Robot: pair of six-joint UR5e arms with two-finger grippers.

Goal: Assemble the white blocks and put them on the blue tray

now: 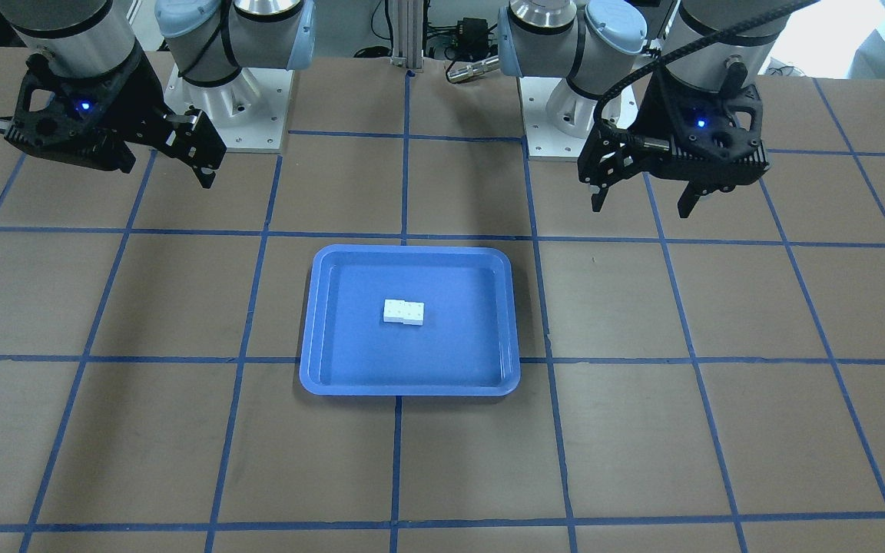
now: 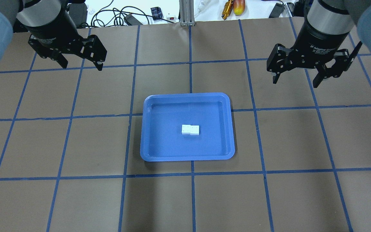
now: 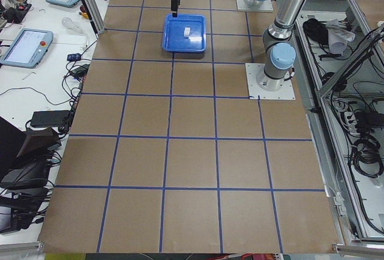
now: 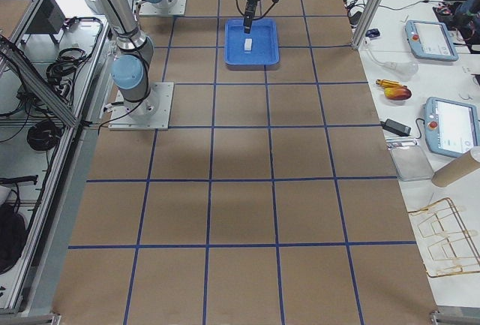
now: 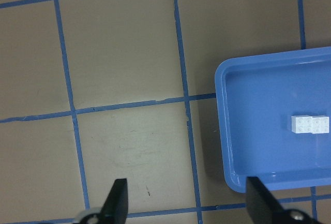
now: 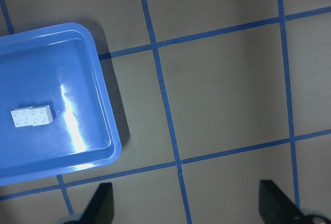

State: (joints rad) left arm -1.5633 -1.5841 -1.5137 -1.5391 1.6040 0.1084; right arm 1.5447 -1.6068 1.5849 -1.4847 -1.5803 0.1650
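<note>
- Seeing the white blocks (image 2: pixel 190 129) joined into one short bar, studs up, lying flat on the floor of the blue tray (image 2: pixel 166 141).
- Placing that bar near the tray's middle in the overhead view, a touch toward 4 o'clock, clear of every wall of the rim.
- Finding the tray sitting on the brown table (image 2: pixel 101 199), over a crossing of the blue tape lines (image 2: pixel 72 118), long sides running from 9 to 3 o'clock.
- Holding the left gripper (image 2: pixel 81 65) above the table at 10 o'clock from the tray, well apart from it, jaws spread wide and gripping nothing.
- Holding the right gripper (image 2: pixel 295 82) at 2 o'clock from the tray, likewise well apart, jaws spread wide and gripping nothing.
- Showing, in the left wrist view, the left fingertips (image 5: pixel 118 200) at 6 o'clock with only bare table between them, tray and bar sitting at 3 o'clock.
- Showing, in the right wrist view, the right fingertips (image 6: pixel 101 203) at 6 o'clock, far apart, tray and bar sitting at 9 o'clock.
</note>
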